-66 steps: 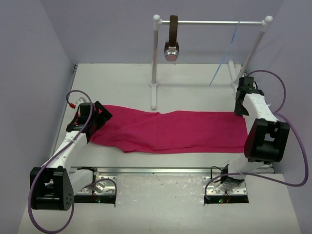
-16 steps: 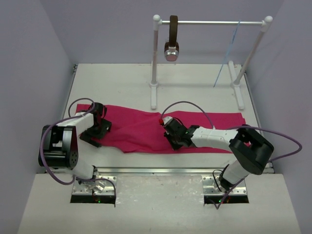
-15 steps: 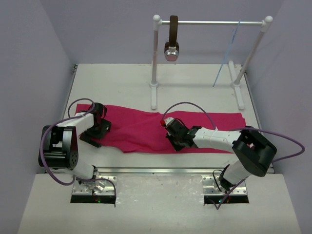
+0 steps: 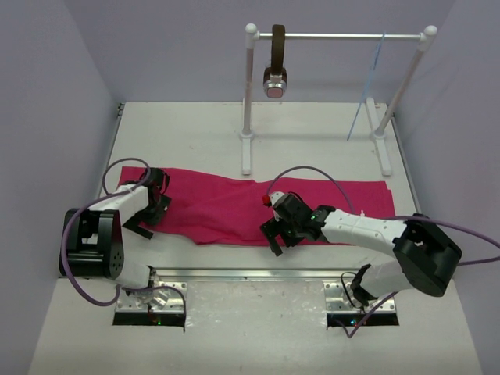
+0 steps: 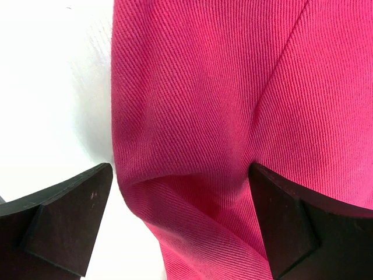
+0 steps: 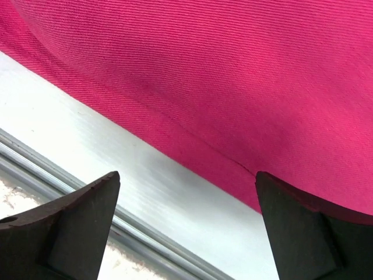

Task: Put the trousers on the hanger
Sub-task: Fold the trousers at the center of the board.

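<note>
I see the trousers [image 4: 258, 207], a large plain magenta-pink cloth, spread flat and lengthwise across the middle of the white bench [image 4: 187, 133]; the fabric shows a fine diagonal weave, and in the left wrist view a soft fold runs along its edge. The hanger [image 4: 367, 86], thin and pale blue, hangs slantwise from the right end of the white rail [image 4: 344, 35] at the back, well apart from the trousers; a pair of headphones with a brown headband hangs near the rail's left end. My left pincer [image 4: 144, 219] is low at the trousers' left end, its jaws spread wide; one finger [image 5: 58, 221] is over bare bench, the other over cloth, and nothing is gripped. My right pincer [image 4: 273, 236] is at the trousers' near edge around the middle, jaws likewise wide apart across the hem and the bench strip, holding nothing; I cannot tell whether either fingertip touches the fabric.
</note>
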